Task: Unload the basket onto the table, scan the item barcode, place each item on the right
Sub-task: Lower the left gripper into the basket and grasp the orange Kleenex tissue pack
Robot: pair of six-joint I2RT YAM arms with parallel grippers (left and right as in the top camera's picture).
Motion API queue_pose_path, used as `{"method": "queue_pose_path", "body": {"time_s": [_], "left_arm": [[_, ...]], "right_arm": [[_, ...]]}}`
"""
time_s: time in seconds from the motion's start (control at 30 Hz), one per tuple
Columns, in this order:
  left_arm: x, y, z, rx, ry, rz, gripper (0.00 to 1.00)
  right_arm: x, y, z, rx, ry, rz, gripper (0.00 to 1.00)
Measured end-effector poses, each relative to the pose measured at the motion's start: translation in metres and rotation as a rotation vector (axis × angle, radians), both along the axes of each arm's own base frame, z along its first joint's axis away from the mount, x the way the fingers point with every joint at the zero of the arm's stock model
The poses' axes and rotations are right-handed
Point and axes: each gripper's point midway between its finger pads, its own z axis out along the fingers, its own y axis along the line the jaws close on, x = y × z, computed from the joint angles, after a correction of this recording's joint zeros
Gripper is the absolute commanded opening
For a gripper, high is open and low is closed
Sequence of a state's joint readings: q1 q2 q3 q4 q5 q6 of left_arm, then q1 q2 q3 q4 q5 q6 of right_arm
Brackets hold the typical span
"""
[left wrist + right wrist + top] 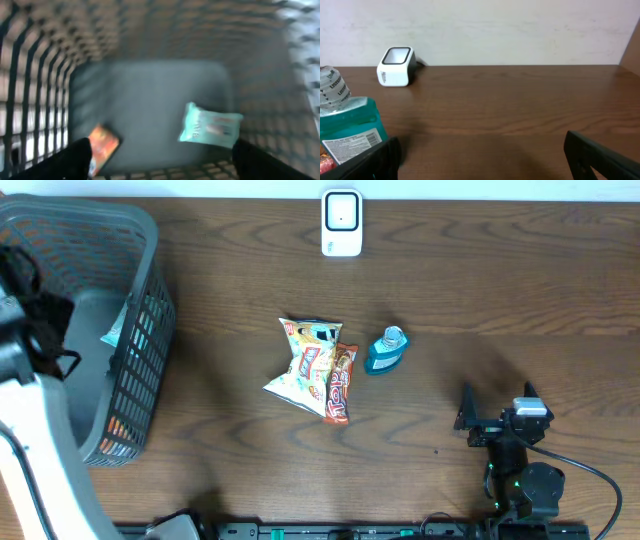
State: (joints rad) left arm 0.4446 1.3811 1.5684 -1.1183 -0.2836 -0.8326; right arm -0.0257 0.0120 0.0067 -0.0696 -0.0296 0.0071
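Jaws left: apart, empty, over basket | jaws right: wide apart, empty, near mouthwash bottle

The wooden table bears a basket, a white scanner, snack packets (overlapping) and a blue bottle.

A grey plastic basket stood at the left end of the counter, its walls an open lattice of thin bars under a solid rim, and its bottom a smooth, unbroken grey panel that showed only as a blur in the left wrist view. The counter was dark brown wood, with a streaked grain running along its length and a soft sheen in places. Behind its far edge rose a pale, off-white wall, faintly mottled, which met the wood in a straight line.
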Motion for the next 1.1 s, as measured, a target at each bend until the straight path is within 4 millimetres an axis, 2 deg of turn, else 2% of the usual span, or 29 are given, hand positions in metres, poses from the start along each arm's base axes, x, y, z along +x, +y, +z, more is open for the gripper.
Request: {"method": "queue_pose_path", "body": {"time_s": [0.03, 0.13, 0.3, 0.7, 0.9, 1.1], "left_arm": [[-0.003, 0.005, -0.017, -0.068, 0.016, 0.073, 0.85], [-0.002, 0.01, -0.048, -0.187, 0.047, 0.18, 0.86], [0.003, 0.004, -0.093, -0.334, 0.132, 0.284, 0.86], [-0.022, -0.017, -0.19, -0.497, 0.342, 0.564, 0.86], [-0.028, -0.02, -0.218, -0.508, 0.373, 0.597, 0.86], [-0.027, -0.02, -0.23, -0.506, 0.362, 0.605, 0.86]], "right_arm": [[0.0, 0.0, 0.0, 0.0, 0.0, 0.0, 0.99], [0.0, 0.0, 0.0, 0.0, 0.0, 0.0, 0.99], [0.0, 0.0, 0.0, 0.0, 0.0, 0.0, 0.99], [0.0, 0.0, 0.0, 0.0, 0.0, 0.0, 0.99], [0.0, 0.0, 0.0, 0.0, 0.0, 0.0, 0.99], [0.0, 0.0, 0.0, 0.0, 0.0, 0.0, 0.99]]}}
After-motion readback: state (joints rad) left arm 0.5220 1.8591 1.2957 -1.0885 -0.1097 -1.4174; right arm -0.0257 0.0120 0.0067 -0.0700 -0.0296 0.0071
